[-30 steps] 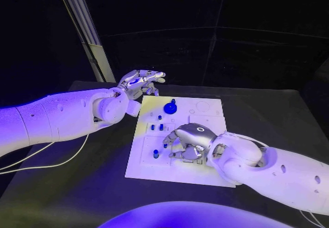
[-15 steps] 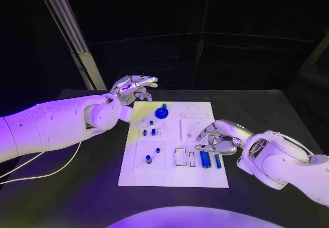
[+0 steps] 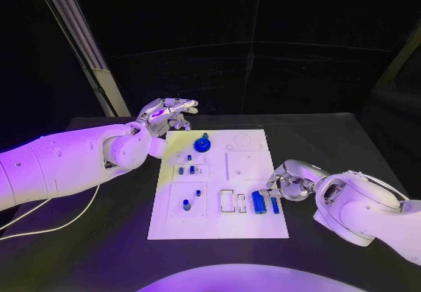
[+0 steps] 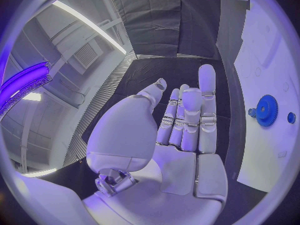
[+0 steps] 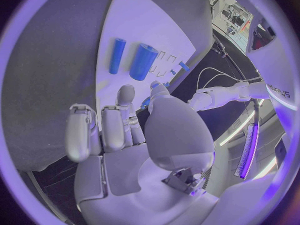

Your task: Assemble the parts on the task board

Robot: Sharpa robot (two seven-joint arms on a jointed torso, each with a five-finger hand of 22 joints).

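Observation:
The white task board [image 3: 250,165] lies in the middle of the table. A blue gear [image 3: 202,144] stands near its far end, with small blue pegs [image 3: 186,170] nearer and two more [image 3: 187,205] at the near left. Two blue cylinders [image 3: 260,202] lie side by side at the near right. My right hand [image 3: 289,180] hovers at the board's right edge, just beyond the cylinders [image 5: 143,61], fingers curled in with nothing in them. My left hand [image 3: 167,114] is raised off the board's far left corner, fingers straight and empty [image 4: 181,130], with the gear [image 4: 267,110] off to its side.
A slanted metal post [image 3: 83,48] rises behind the table's far left. A thin white cable [image 3: 53,226] loops on the table [image 3: 351,134] under my left arm. Two open rectangular slots [image 3: 228,201] lie left of the cylinders.
My right hand has drawn back from over the board's near middle to its right edge, uncovering the two blue cylinders. The camera has shifted. My left hand stays raised.

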